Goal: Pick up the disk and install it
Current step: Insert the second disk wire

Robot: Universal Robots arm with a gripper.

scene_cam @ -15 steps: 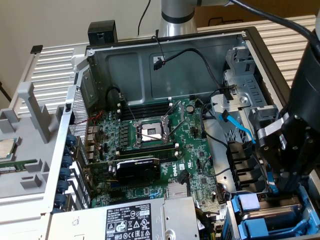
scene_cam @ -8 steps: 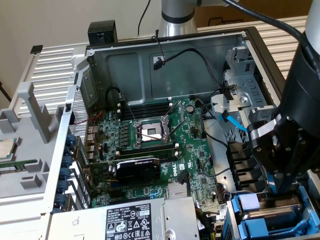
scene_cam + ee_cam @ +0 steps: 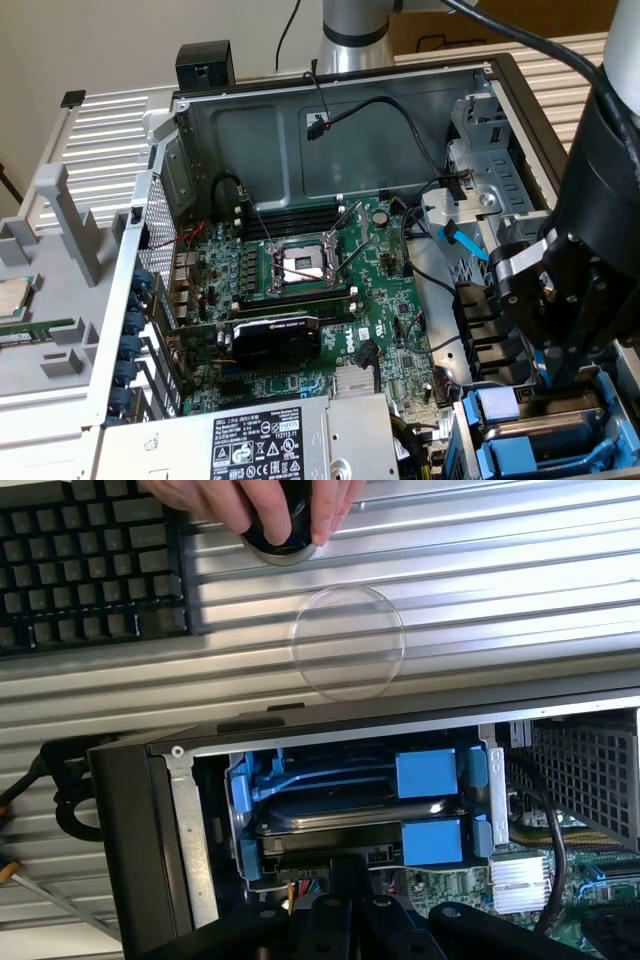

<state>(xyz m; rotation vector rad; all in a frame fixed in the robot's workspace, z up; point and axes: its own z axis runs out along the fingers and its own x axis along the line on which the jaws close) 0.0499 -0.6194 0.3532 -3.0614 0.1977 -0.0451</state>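
End effector [image 3: 555, 375] – your fingers are pressed together, nothing pinched | disk [image 3: 350, 815] – directly beneath, seated in its blue frame in the case bay [image 3: 470, 130]

Open computer case [image 3: 330, 110] lay on slatted table [image 3: 110, 120]. Motherboard [image 3: 300, 300] sat inside on case floor, CPU socket [image 3: 303, 265] near its middle, graphics card [image 3: 275, 335] just in front. Power-supply box [image 3: 250, 440] at near edge. Drive bay [image 3: 540, 430] in near corner at exterior view's right, the disk [image 3: 350, 815] in it. Gripper [image 3: 560, 375] directly above bay. Keyboard [image 3: 90, 560] and a hand [image 3: 250, 505] lay beyond case.
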